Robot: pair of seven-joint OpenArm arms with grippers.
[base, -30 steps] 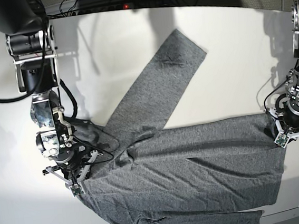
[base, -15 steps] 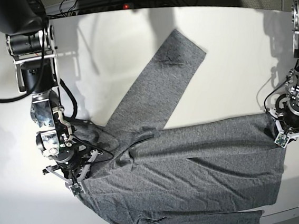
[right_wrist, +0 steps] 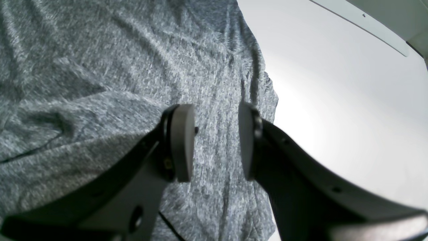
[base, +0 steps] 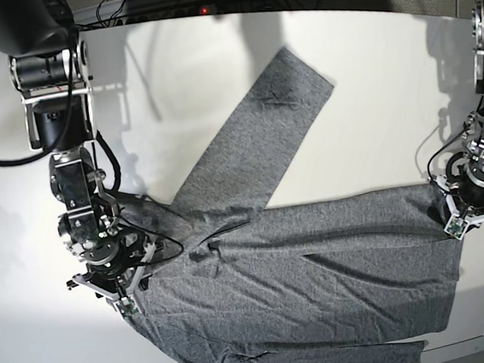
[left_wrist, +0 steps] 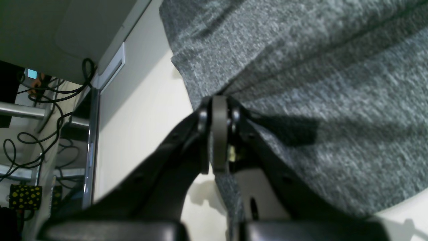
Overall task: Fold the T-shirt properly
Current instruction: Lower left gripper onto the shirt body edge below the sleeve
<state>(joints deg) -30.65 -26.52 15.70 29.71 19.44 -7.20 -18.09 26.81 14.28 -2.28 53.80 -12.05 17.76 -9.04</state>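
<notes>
On the base view's left side, the right tool [base: 124, 306] hangs over the shoulder end of the T-shirt [base: 319, 268], its jaws parted with nothing between them. The grey shirt lies spread flat on the white counter [base: 388, 90], one sleeve [base: 259, 137] angled toward the far edge. At the right, the left tool [base: 456, 225] is clamped onto the shirt's hem.

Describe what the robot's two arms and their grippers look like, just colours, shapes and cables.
Both arms are black and silver metal built from chunky cylindrical joints, with looping black cables along them. The right gripper has two matte black fingers ending in flat grey oval pads. The left gripper has the same black fingers and grey pads, with a white plate below them. In the base view, light-coloured struts splay out around each wrist.
</notes>
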